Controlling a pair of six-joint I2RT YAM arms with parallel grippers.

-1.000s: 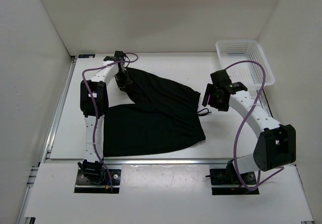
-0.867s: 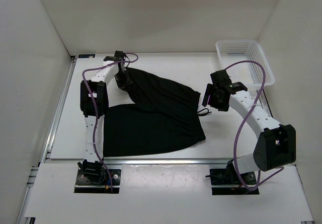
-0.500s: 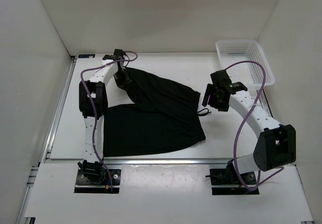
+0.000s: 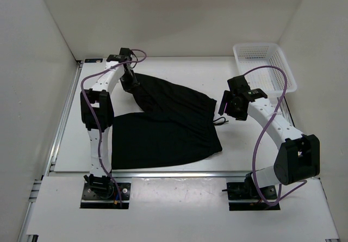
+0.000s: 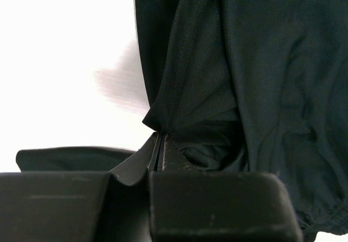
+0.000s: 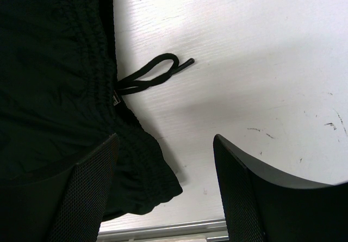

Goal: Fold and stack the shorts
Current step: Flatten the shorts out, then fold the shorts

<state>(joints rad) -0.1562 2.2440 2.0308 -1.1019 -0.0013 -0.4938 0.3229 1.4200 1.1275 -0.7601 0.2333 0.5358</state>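
while its fingers press tight together, the left end effector (image 5: pixel 157 137) pinches a gathered fold of the shorts (image 4: pixel 163 128) at their far left corner, and the black cloth puckers into the closed tips. the right end effector (image 6: pixel 163 144) has its fingers set wide apart with nothing between them. it hangs over the right edge of the shorts at the waistband, one finger above the cloth and the other above bare bench (image 4: pixel 190 70) just right of the shorts. a thin black drawstring (image 6: pixel 152 73) loops out of the waistband and lies on the bench, touching the shorts only where it leaves them. the shorts lie spread flat, waist to the right, one leg running to the far left where it is gripped and the other to the near left. a white mesh basket (image 4: pixel 255 45) sits to the far right of the shorts, well apart from them.
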